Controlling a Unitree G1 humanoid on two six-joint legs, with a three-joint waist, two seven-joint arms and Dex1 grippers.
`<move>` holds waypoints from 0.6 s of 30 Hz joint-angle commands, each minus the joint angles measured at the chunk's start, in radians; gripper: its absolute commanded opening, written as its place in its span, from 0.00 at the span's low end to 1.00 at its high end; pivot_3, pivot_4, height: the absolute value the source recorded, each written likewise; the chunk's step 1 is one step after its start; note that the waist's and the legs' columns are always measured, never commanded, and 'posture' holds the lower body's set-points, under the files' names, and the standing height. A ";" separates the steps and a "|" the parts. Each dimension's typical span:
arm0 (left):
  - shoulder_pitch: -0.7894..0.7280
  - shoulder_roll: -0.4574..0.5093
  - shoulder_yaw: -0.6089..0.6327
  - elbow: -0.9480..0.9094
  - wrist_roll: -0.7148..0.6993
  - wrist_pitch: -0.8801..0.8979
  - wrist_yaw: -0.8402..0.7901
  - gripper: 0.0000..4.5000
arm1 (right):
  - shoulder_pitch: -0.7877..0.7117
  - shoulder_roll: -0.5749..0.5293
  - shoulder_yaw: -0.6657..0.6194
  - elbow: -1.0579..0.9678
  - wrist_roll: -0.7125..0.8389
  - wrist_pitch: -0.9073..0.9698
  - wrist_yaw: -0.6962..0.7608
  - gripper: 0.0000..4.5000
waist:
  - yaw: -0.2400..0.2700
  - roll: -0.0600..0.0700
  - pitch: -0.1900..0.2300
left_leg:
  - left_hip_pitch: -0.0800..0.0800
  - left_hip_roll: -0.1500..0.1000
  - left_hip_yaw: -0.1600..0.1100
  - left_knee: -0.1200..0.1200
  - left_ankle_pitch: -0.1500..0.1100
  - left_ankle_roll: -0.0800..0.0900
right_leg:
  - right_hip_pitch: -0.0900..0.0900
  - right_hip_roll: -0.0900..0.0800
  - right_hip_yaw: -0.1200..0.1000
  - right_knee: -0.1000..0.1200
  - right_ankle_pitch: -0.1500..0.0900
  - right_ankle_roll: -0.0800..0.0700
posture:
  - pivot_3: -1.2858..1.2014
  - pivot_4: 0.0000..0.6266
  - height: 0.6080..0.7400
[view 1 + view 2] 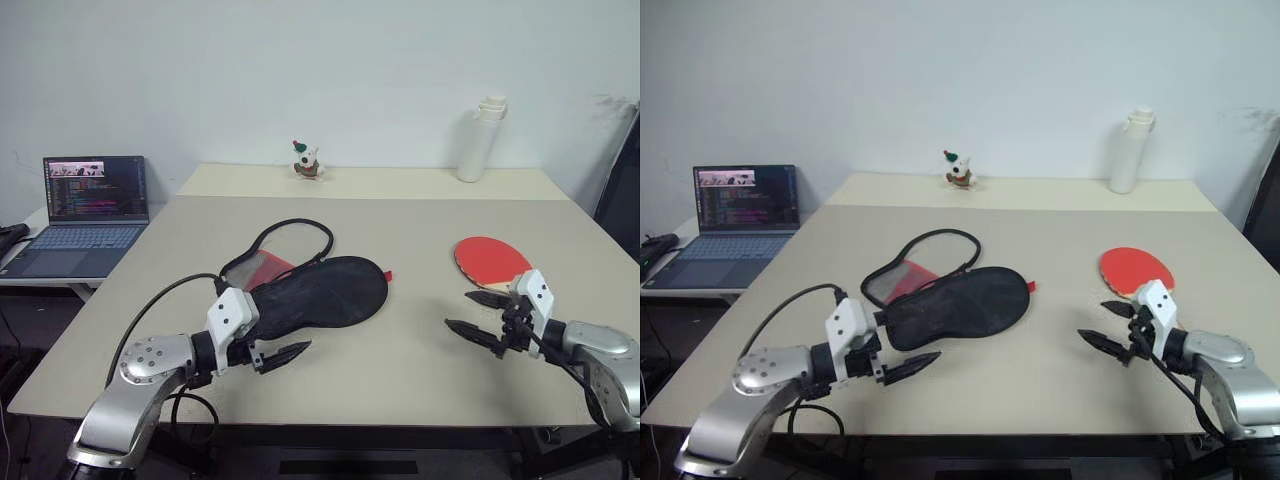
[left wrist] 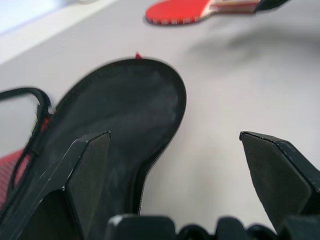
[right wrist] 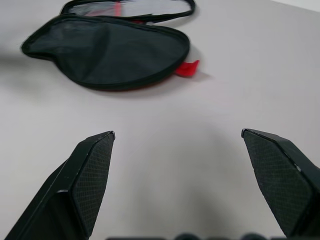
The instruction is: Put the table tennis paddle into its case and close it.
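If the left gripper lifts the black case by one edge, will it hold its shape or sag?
The case will likely sag: it looks like thin soft fabric lying flat on the table, one flap folded open. Its open flap would probably dangle and could snag. It looks light, so a push may slide or bunch it rather than move it cleanly.

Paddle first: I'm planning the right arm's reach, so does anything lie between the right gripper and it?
Nothing visible does. The right gripper, open, hovers just in front of the table tennis paddle, with bare table between them.
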State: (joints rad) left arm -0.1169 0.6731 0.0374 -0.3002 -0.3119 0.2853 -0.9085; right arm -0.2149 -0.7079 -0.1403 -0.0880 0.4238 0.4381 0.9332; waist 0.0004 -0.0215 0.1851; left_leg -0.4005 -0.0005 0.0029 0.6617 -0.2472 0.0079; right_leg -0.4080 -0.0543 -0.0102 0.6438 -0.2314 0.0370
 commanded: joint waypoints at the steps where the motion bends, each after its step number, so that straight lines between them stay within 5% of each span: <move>1: -0.003 -0.011 -0.008 0.017 0.016 -0.058 0.003 1.00 | -0.009 -0.032 -0.030 -0.047 0.014 0.017 -0.003 0.99 | 0.000 0.000 0.000 | 0.000 0.000 0.000 0.000 0.000 0.000 | 0.000 0.000 0.000 0.000 0.000 0.000 | 0.52 0.24 1.00; 7: -0.080 -0.061 -0.035 0.129 0.011 -0.098 -0.015 1.00 | 0.045 -0.055 -0.075 -0.137 0.035 0.054 -0.034 0.99 | 0.001 0.000 0.000 | 0.000 0.000 0.000 0.001 0.000 0.000 | 0.000 0.000 0.000 0.000 -0.002 -0.004 | 0.52 0.24 1.00; 18: -0.354 0.012 -0.113 0.564 0.069 -0.206 -0.288 1.00 | 0.136 -0.039 -0.098 -0.398 0.182 0.193 -0.078 0.99 | -0.002 0.000 0.000 | 0.000 0.000 0.000 0.001 0.000 0.000 | 0.000 0.002 -0.001 0.001 0.000 0.000 | 0.52 0.24 1.00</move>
State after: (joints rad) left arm -0.4432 0.6810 -0.0693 0.2205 -0.2563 0.1083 -1.1697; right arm -0.0826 -0.7377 -0.2108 -0.4305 0.5569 0.6069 0.8578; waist -0.0017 -0.0216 0.1853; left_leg -0.4004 -0.0007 0.0026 0.6624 -0.2471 0.0079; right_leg -0.4080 -0.0524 -0.0116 0.6445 -0.2318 0.0367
